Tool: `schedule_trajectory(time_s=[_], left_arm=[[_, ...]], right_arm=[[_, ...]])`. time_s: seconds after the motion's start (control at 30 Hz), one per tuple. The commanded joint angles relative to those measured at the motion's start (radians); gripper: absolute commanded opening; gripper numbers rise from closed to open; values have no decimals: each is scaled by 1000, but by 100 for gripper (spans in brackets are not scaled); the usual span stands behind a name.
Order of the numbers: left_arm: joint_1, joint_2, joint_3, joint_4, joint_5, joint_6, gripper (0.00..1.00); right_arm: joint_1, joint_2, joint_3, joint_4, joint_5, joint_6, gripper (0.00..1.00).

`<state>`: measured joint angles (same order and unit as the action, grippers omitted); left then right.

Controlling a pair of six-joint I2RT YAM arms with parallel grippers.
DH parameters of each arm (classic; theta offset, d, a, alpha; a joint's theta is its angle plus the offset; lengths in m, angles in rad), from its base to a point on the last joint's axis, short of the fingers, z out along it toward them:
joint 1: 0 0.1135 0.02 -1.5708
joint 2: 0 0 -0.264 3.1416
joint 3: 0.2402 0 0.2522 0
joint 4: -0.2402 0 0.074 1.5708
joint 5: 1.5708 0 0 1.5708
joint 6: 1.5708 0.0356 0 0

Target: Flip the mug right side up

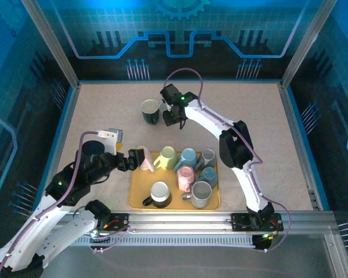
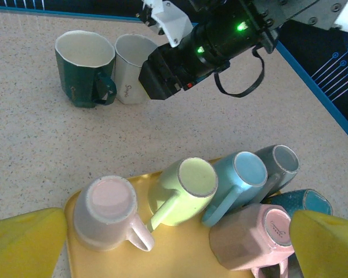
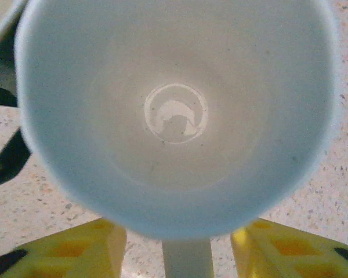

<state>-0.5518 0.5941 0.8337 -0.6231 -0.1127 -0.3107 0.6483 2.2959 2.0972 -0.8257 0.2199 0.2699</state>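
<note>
Right gripper point(image 3: 177, 231) stands open at the upright white mug point(image 3: 174, 116), fingers astride its handle point(image 3: 187, 258) with gaps. Left gripper point(image 2: 174, 240) gapes wide, empty, above the tray point(image 2: 107, 263).

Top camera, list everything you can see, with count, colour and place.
Table: one, speckled beige, under everything.
Tray: one, yellow, near middle of the table, between the arms.
Tray mugs: eight; far row pale pink, lime, light blue, grey; middle pink, teal; near row black, second grey.
Green mug: one, dark green, on the table beyond the tray.
White mug: one, white, upright, right beside the green mug.
Left gripper: yellow fingers, open, at the tray's far-left corner.
Right gripper: yellow fingers, open, over the white mug, either side of its handle.
</note>
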Motion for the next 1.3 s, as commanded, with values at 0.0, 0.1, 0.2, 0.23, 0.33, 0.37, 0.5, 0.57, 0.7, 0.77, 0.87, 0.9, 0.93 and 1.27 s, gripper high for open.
schedule_trajectory(time_s=[0.0, 0.1, 0.2, 0.23, 0.33, 0.37, 0.5, 0.57, 0.7, 0.77, 0.87, 0.9, 0.93, 1.27], left_arm=[[1, -6, -11, 13, -16, 21, 99], [2, 0, -10, 10, -15, 22, 99], [1, 13, 2, -2, -8, 18, 99], [2, 17, 7, -6, -3, 11, 99], [2, 41, 27, -24, 35, -17, 99], [1, 56, 38, -34, 56, -25, 99], [-14, 141, 76, -74, 178, -21, 99], [-79, 220, 116, -122, 178, -5, 99], [-261, 372, 166, -172, 64, 20, 99], [-315, 437, 181, -164, 65, 7, 99], [-399, 520, 208, -143, 32, 10, 99], [-418, 552, 221, -141, 14, 8, 99], [-432, 587, 236, -139, -3, -6, 99], [-467, 838, 426, -236, -10, -483, 99]], right_arm=[[16, -108, -44, 48, -38, 2, 58], [20, -171, -92, 71, -40, -5, 63], [21, -247, -148, 92, -33, -10, 64], [22, -275, -169, 101, -28, -12, 64], [28, -387, -265, 155, -15, -17, 64], [30, -429, -301, 178, -11, -21, 64], [38, -577, -415, 194, 9, -12, 63], [43, -663, -495, 201, 38, -11, 63], [43, -843, -645, 206, 34, -9, 63], [42, -943, -724, 219, 19, 4, 63], [41, -1072, -819, 231, -14, 18, 63], [40, -1102, -842, 228, -17, 21, 63], [40, -1133, -866, 222, -20, 28, 63], [40, -1278, -995, 141, 96, 274, 58]])
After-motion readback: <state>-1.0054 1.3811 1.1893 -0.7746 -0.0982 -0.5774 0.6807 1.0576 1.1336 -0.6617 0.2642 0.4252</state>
